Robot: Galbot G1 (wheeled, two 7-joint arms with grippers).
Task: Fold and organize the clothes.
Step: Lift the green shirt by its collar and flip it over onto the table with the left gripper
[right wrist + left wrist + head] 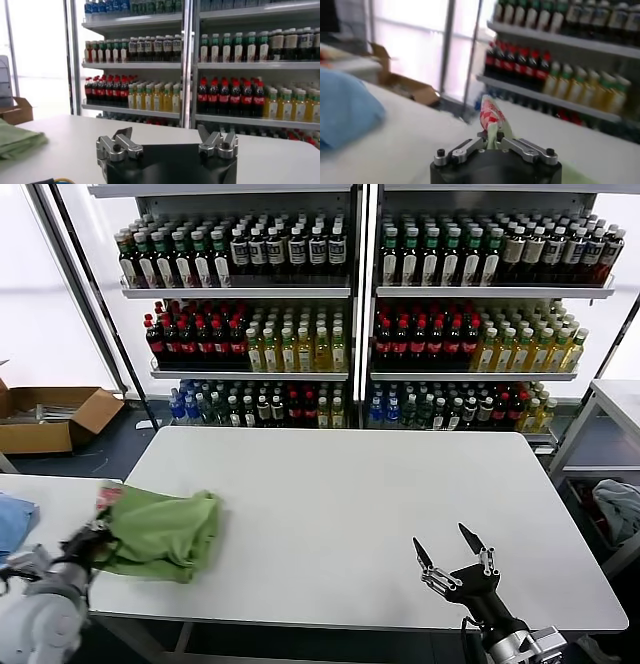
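The green shirt (160, 534) lay bunched at the front left corner of the white worktop (340, 514), close to the left edge. The left tool (88, 542) was at that corner, pressed together and pinching a fold of the shirt. The right tool (455, 559) hovered over the front edge toward the right corner, spread wide and holding nothing, well apart from the shirt.

The risk, as I judge it, lay in that small pinch: only a narrow fold was caught, so a pull could drag the whole bundle rather than open it out, or the cloth could slip free. So close to the worktop's left edge, a loose end could also spill over the side.

The left wrist view showed what the head view blurred: the red-and-white print standing up between the left tool's (491, 137) closed tips, and a light blue cloth (345, 112) well apart from it, at the view's left edge. The right wrist view confirmed the right tool (167, 137) empty, with the shirt (17, 140) only at its margin. Only the head view gave the shirt's place on the worktop.
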